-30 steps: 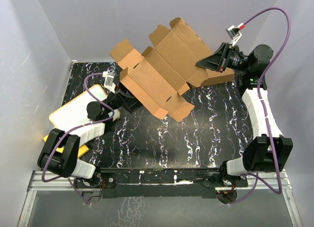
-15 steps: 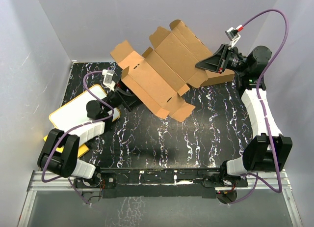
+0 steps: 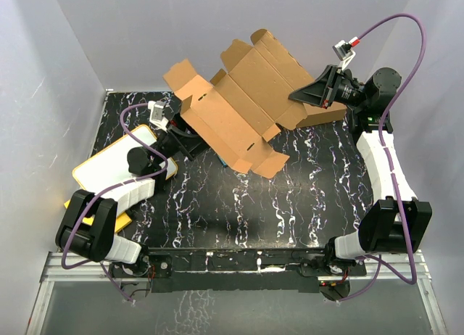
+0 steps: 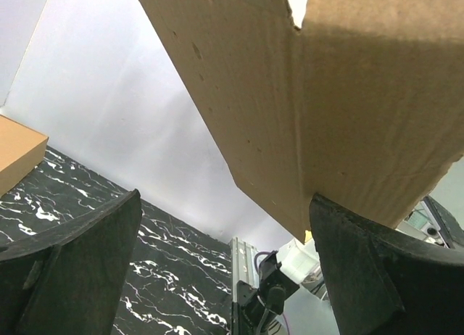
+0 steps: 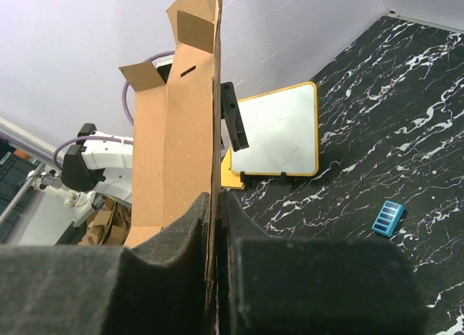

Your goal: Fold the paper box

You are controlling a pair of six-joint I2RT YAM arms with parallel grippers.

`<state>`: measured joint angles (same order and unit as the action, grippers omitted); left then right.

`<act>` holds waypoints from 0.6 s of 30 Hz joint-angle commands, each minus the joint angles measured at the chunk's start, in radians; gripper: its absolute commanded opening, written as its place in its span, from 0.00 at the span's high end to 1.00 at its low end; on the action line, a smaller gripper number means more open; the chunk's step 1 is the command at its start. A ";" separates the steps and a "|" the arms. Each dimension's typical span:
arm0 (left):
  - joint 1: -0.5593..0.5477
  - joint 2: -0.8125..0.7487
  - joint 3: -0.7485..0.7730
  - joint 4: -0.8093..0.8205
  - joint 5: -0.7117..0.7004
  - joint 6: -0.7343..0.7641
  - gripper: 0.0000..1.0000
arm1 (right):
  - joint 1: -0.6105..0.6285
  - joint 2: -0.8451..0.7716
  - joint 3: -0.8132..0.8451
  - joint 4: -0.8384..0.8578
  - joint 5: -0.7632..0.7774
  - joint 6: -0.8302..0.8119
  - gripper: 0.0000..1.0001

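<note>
Robotics lab cell: blank white walls [image 3: 43, 74], black marbled table [image 3: 290, 197], aluminium frame rail [image 3: 51, 270].

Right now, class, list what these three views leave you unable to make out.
Top view: left gripper fingertips, hidden under the paper box.
Left wrist view: the paper box's outline, cut off by the frame edges.
Right wrist view: small blue object, too small to identify.

2 white-black arms [image 3: 384, 161], purple cables [image 3: 399, 15], black fingers [image 4: 72, 270].
</note>
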<state>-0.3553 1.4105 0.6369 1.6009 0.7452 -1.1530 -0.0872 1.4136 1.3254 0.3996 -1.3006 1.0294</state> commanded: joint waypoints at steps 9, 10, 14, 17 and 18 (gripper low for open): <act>0.002 -0.051 -0.001 0.206 0.001 -0.025 0.03 | -0.005 0.004 0.003 0.059 0.019 0.017 0.92; 0.002 -0.064 -0.002 0.206 0.003 -0.028 0.03 | -0.005 0.005 0.004 0.058 0.019 0.017 0.92; 0.001 -0.082 -0.005 0.206 0.018 -0.032 0.03 | -0.007 0.009 0.003 0.058 0.022 0.017 0.92; 0.003 -0.092 -0.011 0.207 0.018 -0.033 0.03 | -0.008 0.011 0.004 0.058 0.024 0.018 0.92; 0.003 -0.092 -0.012 0.206 0.016 -0.034 0.03 | -0.008 0.013 0.002 0.059 0.024 0.018 0.92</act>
<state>-0.3553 1.3636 0.6323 1.6009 0.7494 -1.1797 -0.0875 1.4181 1.3254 0.4007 -1.3003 1.0336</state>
